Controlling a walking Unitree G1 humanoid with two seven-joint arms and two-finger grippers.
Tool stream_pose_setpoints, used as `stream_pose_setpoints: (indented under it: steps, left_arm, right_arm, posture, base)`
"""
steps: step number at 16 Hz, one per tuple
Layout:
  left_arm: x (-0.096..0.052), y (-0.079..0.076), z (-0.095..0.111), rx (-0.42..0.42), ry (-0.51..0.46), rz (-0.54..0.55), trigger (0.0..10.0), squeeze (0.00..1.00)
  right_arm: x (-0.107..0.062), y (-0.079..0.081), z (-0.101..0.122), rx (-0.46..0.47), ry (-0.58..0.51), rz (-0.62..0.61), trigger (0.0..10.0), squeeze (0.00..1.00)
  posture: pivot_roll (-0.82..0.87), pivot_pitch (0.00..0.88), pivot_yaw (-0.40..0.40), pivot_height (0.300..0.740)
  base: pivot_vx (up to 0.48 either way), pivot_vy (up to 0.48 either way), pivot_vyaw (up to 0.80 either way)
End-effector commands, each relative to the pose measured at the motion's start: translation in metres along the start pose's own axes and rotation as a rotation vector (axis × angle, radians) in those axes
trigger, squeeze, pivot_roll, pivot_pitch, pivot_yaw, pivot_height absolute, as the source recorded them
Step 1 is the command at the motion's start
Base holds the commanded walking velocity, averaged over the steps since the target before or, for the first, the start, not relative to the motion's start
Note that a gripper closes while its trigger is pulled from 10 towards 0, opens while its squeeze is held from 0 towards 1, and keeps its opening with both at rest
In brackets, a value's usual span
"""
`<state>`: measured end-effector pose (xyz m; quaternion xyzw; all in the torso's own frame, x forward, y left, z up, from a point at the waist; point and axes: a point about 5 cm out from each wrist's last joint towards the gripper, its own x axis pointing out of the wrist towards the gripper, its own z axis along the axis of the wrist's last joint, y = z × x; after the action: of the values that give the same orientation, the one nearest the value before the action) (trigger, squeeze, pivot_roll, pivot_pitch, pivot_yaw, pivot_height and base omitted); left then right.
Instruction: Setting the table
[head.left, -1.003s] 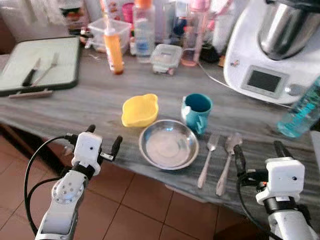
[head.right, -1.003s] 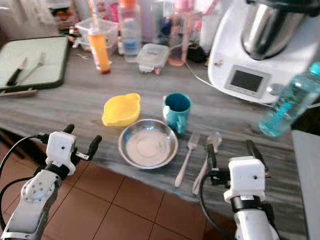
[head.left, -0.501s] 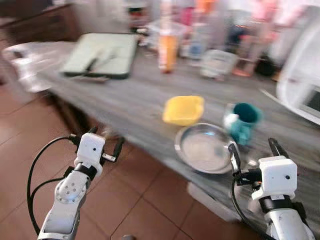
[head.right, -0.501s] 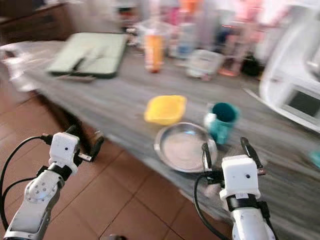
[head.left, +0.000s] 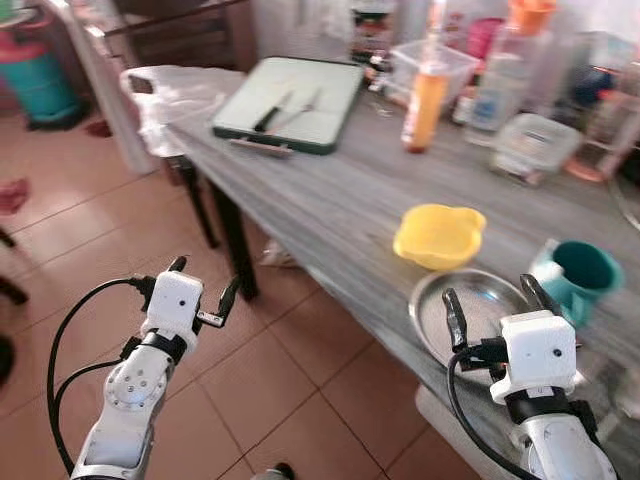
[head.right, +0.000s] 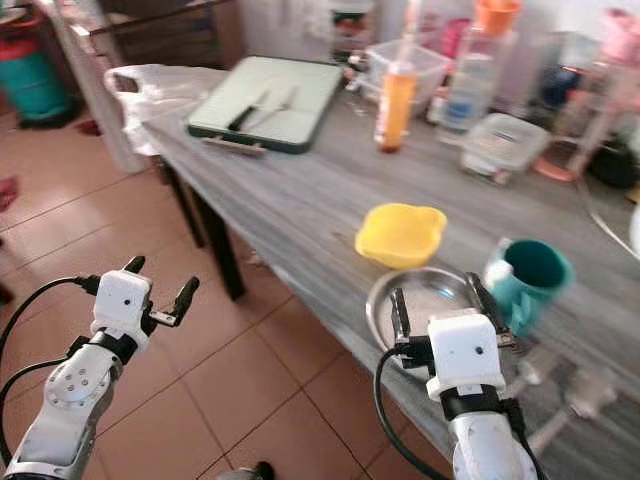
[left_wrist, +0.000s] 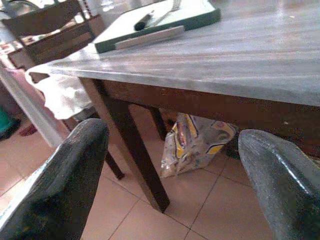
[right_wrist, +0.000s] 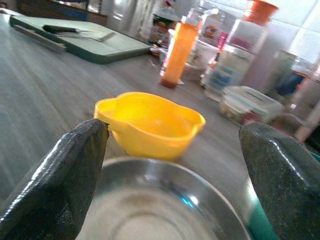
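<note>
Right claw (head.left: 492, 300): spread wide, empty, hovering over steel plate (head.left: 478, 300).
Left claw (head.left: 204, 292): wide, empty, left of counter (head.left: 320, 200).

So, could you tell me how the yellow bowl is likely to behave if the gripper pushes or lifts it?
The yellow bowl looks like thin plastic, so it is probably light and would slide easily on the smooth table. It sits low and wide, so tipping seems unlikely. Its wavy rim may flex slightly when pinched, and it stands close behind the steel plate.
</note>
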<state>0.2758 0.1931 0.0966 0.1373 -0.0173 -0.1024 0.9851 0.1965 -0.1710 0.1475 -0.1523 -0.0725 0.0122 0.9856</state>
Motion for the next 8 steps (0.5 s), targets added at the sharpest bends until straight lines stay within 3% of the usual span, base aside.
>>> stream_pose_setpoints:
  steps: [1, 8]
  left_arm:
    - [0.0018, -0.0006, 0.0004, 0.002, -0.009, -0.004, 10.0, 0.0]
    - [0.007, -0.0041, 0.0052, 0.011, -0.041, -0.002, 10.0, 0.0]
  right_arm:
    - [0.0012, 0.0014, -0.0011, -0.009, -0.003, 0.004, 10.0, 0.0]
    - [0.0042, 0.0026, -0.0011, -0.012, -0.012, 0.005, 10.0, 0.0]
  posture:
    - [0.08, 0.075, 0.015, 0.74]
    - [0.08, 0.063, 0.015, 0.74]
  base:
    - [0.0, 0.0, 0.8]
    - [0.0, 0.0, 0.8]
